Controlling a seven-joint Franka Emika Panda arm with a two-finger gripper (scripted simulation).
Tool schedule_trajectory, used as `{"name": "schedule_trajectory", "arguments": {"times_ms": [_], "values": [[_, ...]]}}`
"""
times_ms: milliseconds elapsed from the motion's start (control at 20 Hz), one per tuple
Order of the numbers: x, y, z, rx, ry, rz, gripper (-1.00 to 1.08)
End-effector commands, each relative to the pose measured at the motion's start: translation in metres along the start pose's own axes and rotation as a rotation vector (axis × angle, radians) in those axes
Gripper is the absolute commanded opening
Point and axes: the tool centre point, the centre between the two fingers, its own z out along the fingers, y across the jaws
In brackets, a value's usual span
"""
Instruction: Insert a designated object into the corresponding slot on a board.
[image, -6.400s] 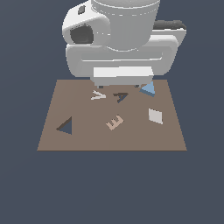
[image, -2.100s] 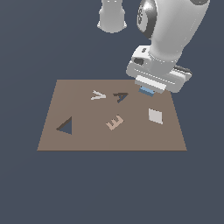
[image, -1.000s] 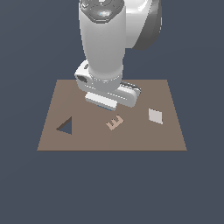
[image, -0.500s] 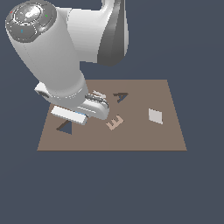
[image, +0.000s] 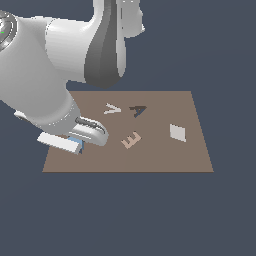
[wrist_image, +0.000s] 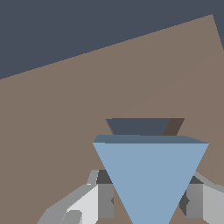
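Wrist view: the light blue triangular block (wrist_image: 151, 179) sits between the two fingers (wrist_image: 98, 199), which press against its flanks, so the gripper (wrist_image: 148, 201) is pinching it. Just past the block's far edge a strip of the dark blue-grey slot (wrist_image: 139, 126) shows on the brown board (wrist_image: 57, 113). Block and slot look close to lined up, but most of the cutout is hidden under the block, so exact alignment cannot be confirmed.

Exterior view: the arm fills the exterior view's left and hangs low over the board's (image: 200, 150) near corner on that side. Only a sliver of the block (image: 76, 144) shows beneath the gripper (image: 75, 146); the slot itself is covered by the hand in this view. Whether the block touches the board cannot be told.

Other pieces lie well apart toward the exterior view's right: beige V (image: 112, 109), dark A-shaped mark (image: 137, 110), beige E (image: 131, 139), white square tile (image: 177, 132).

Progress, as judged: block picked and carried over the slot. Left to do: lower it in, seat it flat, release
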Motion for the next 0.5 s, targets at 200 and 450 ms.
{"name": "schedule_trajectory", "arguments": {"times_ms": [200, 450], "values": [[0.0096, 0.0058, -0.0004, 0.000, 0.000, -0.007, -1.00], [0.0094, 0.0059, 0.0015, 0.000, 0.000, -0.007, -1.00]]}}
